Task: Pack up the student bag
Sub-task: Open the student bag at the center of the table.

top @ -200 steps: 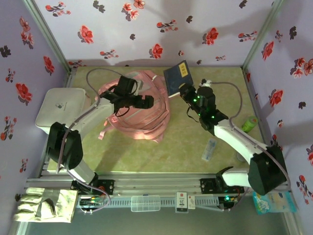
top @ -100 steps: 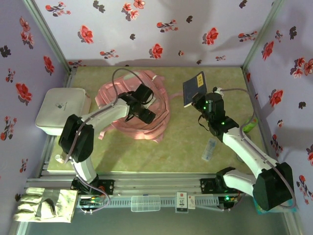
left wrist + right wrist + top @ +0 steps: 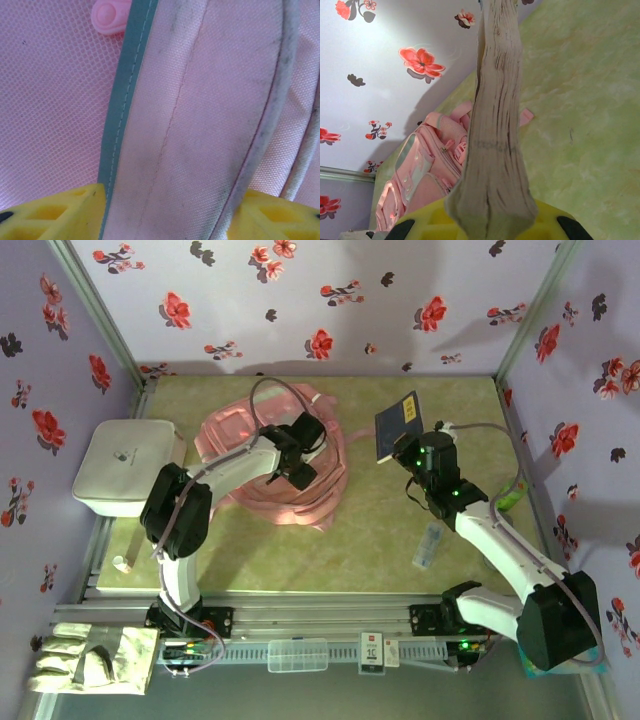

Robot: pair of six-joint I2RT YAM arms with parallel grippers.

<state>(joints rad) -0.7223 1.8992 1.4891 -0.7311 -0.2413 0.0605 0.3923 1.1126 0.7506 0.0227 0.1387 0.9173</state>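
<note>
The student bag point(image 3: 225, 430) may slip: your left gripper point(image 3: 167, 212) straddles one fabric fold, whether pinched I can't tell; the right gripper point(image 3: 490, 220), clamping the blue notebook point(image 3: 397, 425), would then find no opening.

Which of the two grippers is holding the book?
The right gripper, shut on the dark blue book; the left gripper straddles a fold of the student bag.

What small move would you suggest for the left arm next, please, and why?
I'd probably close the left gripper on the fold of the student bag lying between its open fingers, since the right gripper holds the blue book raised beside the bag, ready for packing.
</note>
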